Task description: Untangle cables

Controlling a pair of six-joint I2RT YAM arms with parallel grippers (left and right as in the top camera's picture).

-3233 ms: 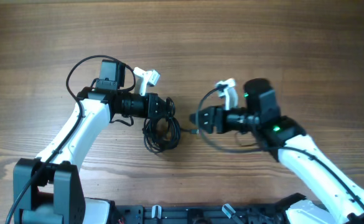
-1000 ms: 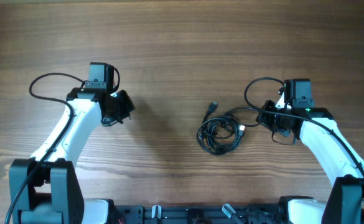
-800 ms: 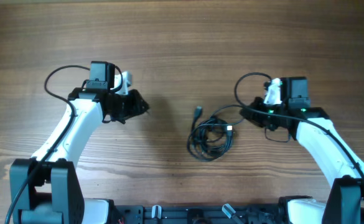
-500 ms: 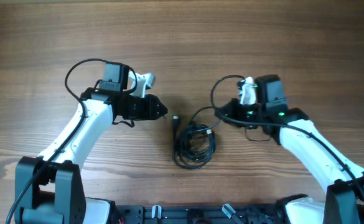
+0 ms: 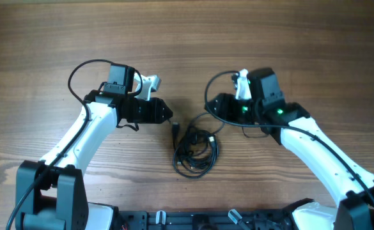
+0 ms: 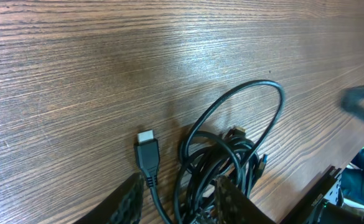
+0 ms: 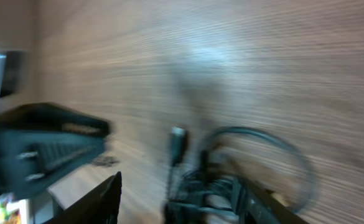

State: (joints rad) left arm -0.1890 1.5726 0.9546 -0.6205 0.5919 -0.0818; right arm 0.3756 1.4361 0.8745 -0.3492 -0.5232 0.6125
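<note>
Two arms, two claws and one tangle of thin black cables are seen on the wood-grained desk; the separate cords within the tangle cannot be counted. The cables are found just at 6 o'clock of the overhead view's centre, with the left claw near their 10 o'clock and the right claw near their 1 o'clock. The left claw's fingers are held apart, released, with strands lying below them. The right claw's fingers are likewise spread wide, though that view is blurred. Compared with a second ago, both arms have been brought in from the sides, and the cables have been shifted from 3 o'clock of centre to the middle. In the left wrist view, one flat silver-tipped plug is laid at 9 o'clock of the tangle, and one smooth round loop is arched out at 12 o'clock.
</note>
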